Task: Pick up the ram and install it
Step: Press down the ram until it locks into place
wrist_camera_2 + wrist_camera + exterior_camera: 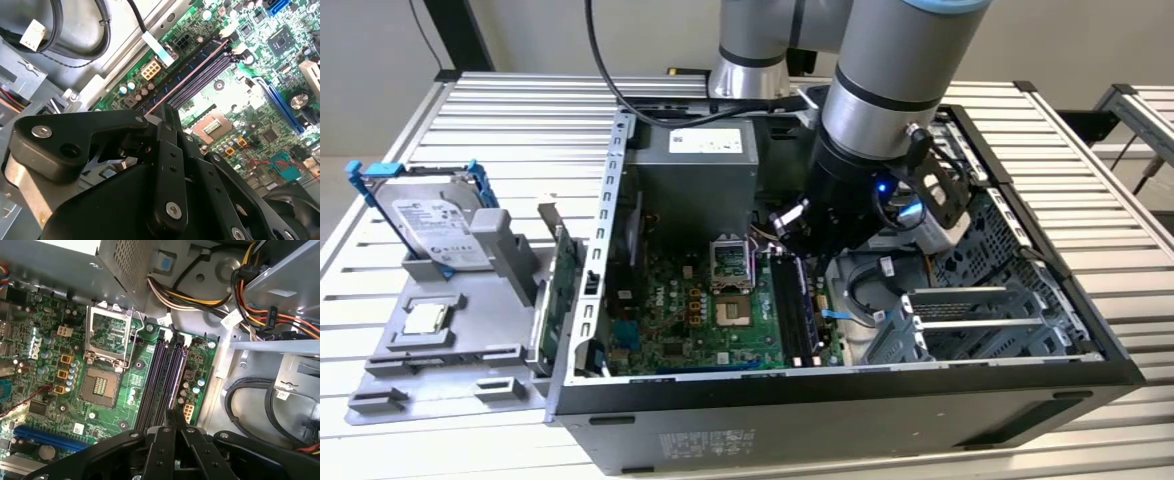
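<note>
ram (187, 75), thin, stiff, light and easily damaged, best pinched by its long top edge, stands on edge over the memory slots (162, 380) beside the processor socket (102, 385), with the end effector (170, 422) pinched together on its upper end.

Exterior high, wrist cameras close
Exterior view is looking down into the case (854, 385); both wrist views are sharing the motherboard (145, 365) slots.
</note>
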Robot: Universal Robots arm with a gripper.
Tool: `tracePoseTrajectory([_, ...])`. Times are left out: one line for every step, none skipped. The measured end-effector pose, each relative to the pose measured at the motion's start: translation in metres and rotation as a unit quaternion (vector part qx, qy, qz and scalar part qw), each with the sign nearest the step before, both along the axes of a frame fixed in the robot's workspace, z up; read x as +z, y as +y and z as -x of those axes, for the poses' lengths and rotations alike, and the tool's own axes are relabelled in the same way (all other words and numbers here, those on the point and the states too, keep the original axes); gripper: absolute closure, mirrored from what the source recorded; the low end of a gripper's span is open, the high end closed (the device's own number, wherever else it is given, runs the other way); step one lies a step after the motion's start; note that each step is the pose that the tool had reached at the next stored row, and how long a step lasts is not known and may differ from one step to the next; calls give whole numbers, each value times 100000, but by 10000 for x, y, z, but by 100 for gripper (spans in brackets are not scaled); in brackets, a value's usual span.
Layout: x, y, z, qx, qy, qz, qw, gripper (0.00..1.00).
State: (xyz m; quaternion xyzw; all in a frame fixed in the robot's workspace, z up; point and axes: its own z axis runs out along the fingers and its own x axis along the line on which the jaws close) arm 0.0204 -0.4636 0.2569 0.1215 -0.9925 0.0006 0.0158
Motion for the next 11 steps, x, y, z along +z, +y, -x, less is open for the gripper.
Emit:
tracePoseTrajectory([0, 0, 0, 222, -1, 7, 100000, 100])
tracePoseTrajectory([0, 0, 0, 433, 1, 17, 99999, 100])
tracePoseTrajectory([0, 0, 0, 651, 0, 23, 99998, 100])
tracePoseTrajectory([0, 0, 0, 845, 1, 33, 99996, 100])
tracePoseTrajectory([0, 0, 0, 1032, -1, 39, 99995, 100])
tracePoseTrajectory([0, 0, 0, 1206, 0, 43, 99993, 100])
tracePoseTrajectory([0, 0, 0, 1386, 0, 46, 99990, 100])
tracePoseTrajectory([0, 0, 0, 1593, 1, 51, 99987, 100])
tracePoseTrajectory([0, 0, 0, 1816, -1, 52, 99983, 100])
tracePoseTrajectory([0, 0, 0, 2085, 1, 56, 99978, 100])
tracePoseTrajectory([0, 0, 0, 2417, 0, 55, 99971, 100])
